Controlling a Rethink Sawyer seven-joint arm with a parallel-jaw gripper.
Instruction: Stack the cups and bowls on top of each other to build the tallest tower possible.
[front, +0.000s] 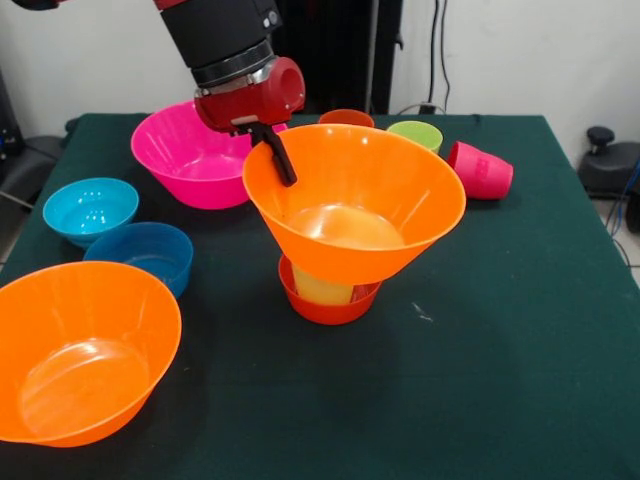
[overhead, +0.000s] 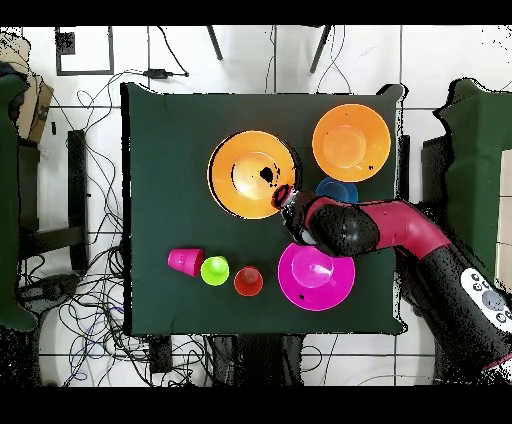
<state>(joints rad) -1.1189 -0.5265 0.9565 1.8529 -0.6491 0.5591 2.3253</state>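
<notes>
My gripper (front: 272, 150) is shut on the far rim of a large orange bowl (front: 355, 200), with one dark finger inside the rim. The bowl sits upright over the pale yellow cup (front: 320, 288), which stands in the small red-orange bowl (front: 330, 308). I cannot tell whether the bowl's base touches the cup. In the overhead view the gripper (overhead: 284, 196) is at the edge of that bowl (overhead: 250, 172), which hides the cup and small bowl.
The second large orange bowl (front: 80, 350) is at the front left, with the darker blue (front: 140, 255) and light blue (front: 90, 210) bowls behind it. The magenta bowl (front: 190, 155) is near the arm. The orange cup (front: 346, 118), lime cup (front: 415, 133) and tipped red-pink cup (front: 480, 170) are at the back.
</notes>
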